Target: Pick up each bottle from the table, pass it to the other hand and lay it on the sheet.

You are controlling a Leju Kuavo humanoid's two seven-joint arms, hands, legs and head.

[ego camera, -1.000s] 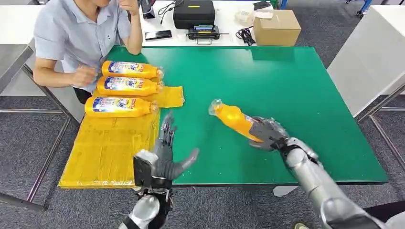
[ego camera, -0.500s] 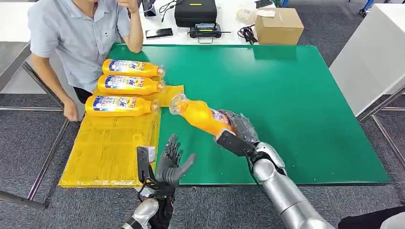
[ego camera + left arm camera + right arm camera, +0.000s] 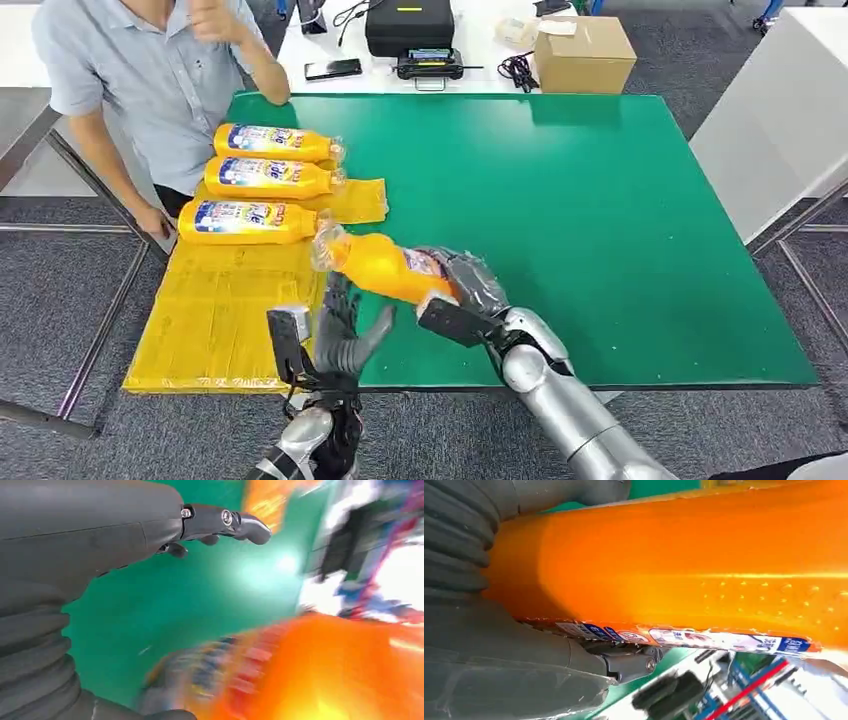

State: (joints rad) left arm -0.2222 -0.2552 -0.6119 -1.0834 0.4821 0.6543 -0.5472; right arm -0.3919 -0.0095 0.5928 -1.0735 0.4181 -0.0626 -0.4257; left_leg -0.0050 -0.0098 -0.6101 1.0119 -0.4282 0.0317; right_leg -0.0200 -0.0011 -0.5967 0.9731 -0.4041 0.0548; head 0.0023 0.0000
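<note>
My right hand (image 3: 470,285) grips the orange bottle (image 3: 385,266) above the bench (image 3: 600,200); my left hand (image 3: 345,335) waits just beneath, fingers spread, holding nothing.

1. The right hand (image 3: 468,283) now carries the orange bottle (image 3: 385,266) much farther toward the robot's left: from mid-table a second ago, its clear neck end now reaches the right edge of the yellow sheet (image 3: 225,320), just beside the nearest laid bottle (image 3: 248,222).
2. The held bottle now lies nearly level where before it tilted moderately, and hangs just above the left hand (image 3: 345,335).
3. The left hand sits a little lower and nearer the table's front edge, fingers spread and palm up under the bottle.
4. The person (image 3: 150,80) keeps one hand raised near the face and drops the other arm beside the table.
</note>
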